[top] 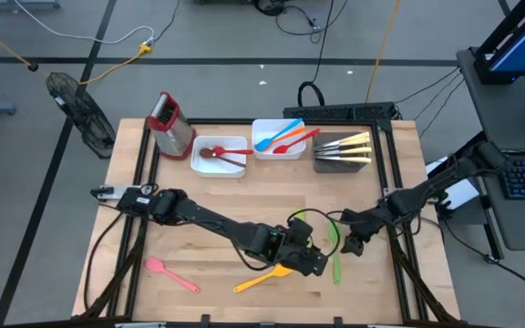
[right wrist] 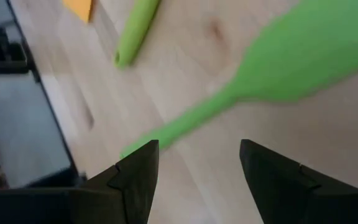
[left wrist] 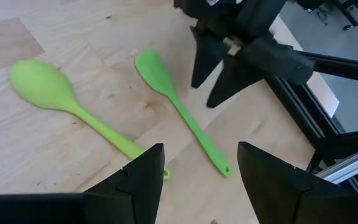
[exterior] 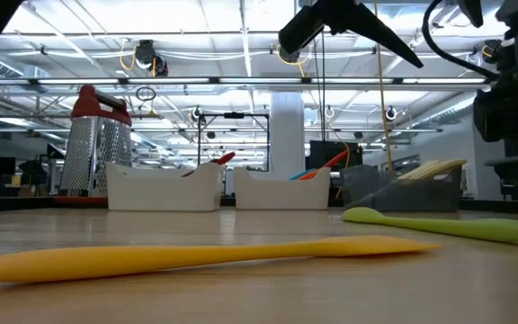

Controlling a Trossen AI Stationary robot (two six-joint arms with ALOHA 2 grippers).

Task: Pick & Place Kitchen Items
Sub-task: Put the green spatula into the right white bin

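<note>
Along the far edge of the wooden table [top: 208, 228], stood three containers in a row, beside a red-topped metal grater [top: 169, 123] at the left end. In the left white tray [top: 199, 166], held a brown spoon [top: 210, 153] and a red utensil [top: 233, 151] crossing it. In the middle white tray [top: 264, 151], lay a blue spatula [top: 274, 136], an orange one [top: 286, 142] and a red one [top: 303, 138], handles reaching toward the right. In the dark tray [top: 326, 164], kept pale-handled knives [top: 354, 147] side by side. On the bare wood nearer the front, rested a pink spatula [top: 173, 275] well to the left, a yellow spatula [top: 262, 278] near the middle, and a green spatula [left wrist: 179, 109] and a green spoon [left wrist: 67, 99] lying flat close together at the right. Left gripper [left wrist: 201, 171] hovered well above the two green pieces with fingers spread apart, grasping nothing, the spoon's handle end passing under one finger. Right gripper [right wrist: 197, 165] hung close over the green spatula as well, fingers released and wide, empty, facing the left one from the other side. In the low view, showed the yellow spatula in front and a green piece lying flat behind it.
</note>
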